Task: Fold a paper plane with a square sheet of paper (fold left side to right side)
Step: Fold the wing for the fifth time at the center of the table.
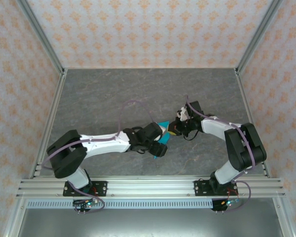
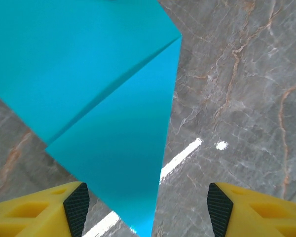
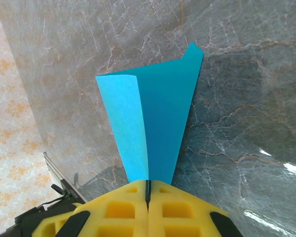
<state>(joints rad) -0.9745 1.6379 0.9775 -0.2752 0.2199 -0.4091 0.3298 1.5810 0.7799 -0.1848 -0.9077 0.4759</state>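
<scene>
The thin, bright cyan-blue folded paper (image 1: 161,125) sits near the middle of the grey marble-patterned surface (image 1: 103,94), between the two arms' tips.

Right gripper (image 1: 174,129): the yellow fingers (image 3: 123,210) are pressed together and pinch the narrow end of the folded paper (image 3: 160,118). In the right wrist view the paper fans out from this pinch point to a wider far edge. A lighter flap lies along its left side, a darker panel along its right, and one small corner peaks at the far right. Whether the far edge touches the surface cannot be determined.

Left gripper (image 1: 158,146): the fingers are spread wide. In the left wrist view the black pads (image 2: 77,207) stand well apart at the bottom corners. A tapering point of the folded paper (image 2: 123,148) runs down between them, nearer the left pad, with no visible contact on either pad. A straight diagonal crease crosses the paper above this point.

In the overhead view both arms reach inward from their bases at the near edge, and the grippers are close together at the paper.
</scene>
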